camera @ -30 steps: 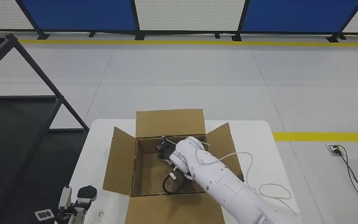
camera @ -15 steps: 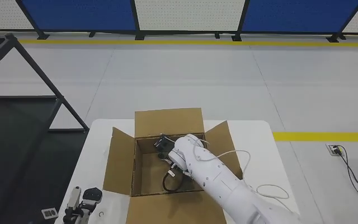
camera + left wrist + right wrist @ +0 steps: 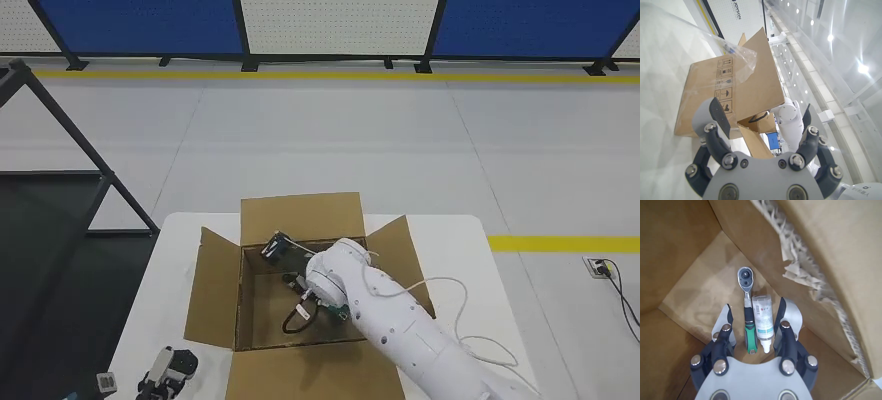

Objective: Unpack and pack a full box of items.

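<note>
Swung left and toward the far wall in the past second, the right gripper [image 3: 755,307] now hangs inside the open cardboard box [image 3: 300,215], over its far-left part, while the left gripper [image 3: 168,368] has moved right and a little nearer, toward the box's near-left side. Both sets of jaws are spread wide and carry nothing.

On the box floor, close along one wall, a ratchet wrench [image 3: 746,294] and a small labelled bottle [image 3: 763,317] lie side by side, just beside each other if not touching. The wrench head is aimed at a corner. The right fingers straddle the pair from above, no longer touching either. Outside, a clear plastic bag [image 3: 743,62] sits near the box's printed outer wall, ahead of the left gripper.

The step in hand looks like letting go of what was just laid in the box and backing away. Done well, that probably means keeping the jaws open around both objects, since closing again could drag the round bottle along. The gripper would then rise out of the box, clear of the ragged cardboard edge, leaving wrench and bottle inside.
</note>
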{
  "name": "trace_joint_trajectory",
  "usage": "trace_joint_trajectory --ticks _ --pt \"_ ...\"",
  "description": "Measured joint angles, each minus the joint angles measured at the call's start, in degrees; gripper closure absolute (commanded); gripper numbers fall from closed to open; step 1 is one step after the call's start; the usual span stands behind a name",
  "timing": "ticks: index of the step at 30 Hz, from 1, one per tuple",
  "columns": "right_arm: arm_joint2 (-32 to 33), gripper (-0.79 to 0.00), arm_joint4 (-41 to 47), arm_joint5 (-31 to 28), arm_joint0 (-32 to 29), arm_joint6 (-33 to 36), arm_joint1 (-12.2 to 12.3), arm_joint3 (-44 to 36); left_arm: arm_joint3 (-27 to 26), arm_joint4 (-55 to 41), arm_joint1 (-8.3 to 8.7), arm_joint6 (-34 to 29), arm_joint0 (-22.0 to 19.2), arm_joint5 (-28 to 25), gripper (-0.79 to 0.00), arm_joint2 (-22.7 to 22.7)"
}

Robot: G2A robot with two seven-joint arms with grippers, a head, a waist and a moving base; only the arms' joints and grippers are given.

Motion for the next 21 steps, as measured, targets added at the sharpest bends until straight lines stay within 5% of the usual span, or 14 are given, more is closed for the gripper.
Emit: trace_joint_trajectory --ticks 6,10,21 --pt "14.88 -0.785 -3.94 -4.79 -15.03 -1.82 6.97 -22.8 1.21 13.06 0.05 4.03 -1.95 -1.64 -0.785 1.65" --pt "21.94 -0.785 -5.97 -6.8 -24.06 -1.12 9.35 -34.53 1.59 19.74 0.14 5.29 -3.0 -2.63 -0.785 2.73" --pt "28.03 -0.785 -5.94 -9.38 -31.89 -2.46 11.29 -42.66 3.75 33.67 0.04 15.26 -8.36 -2.73 -0.785 5.13"
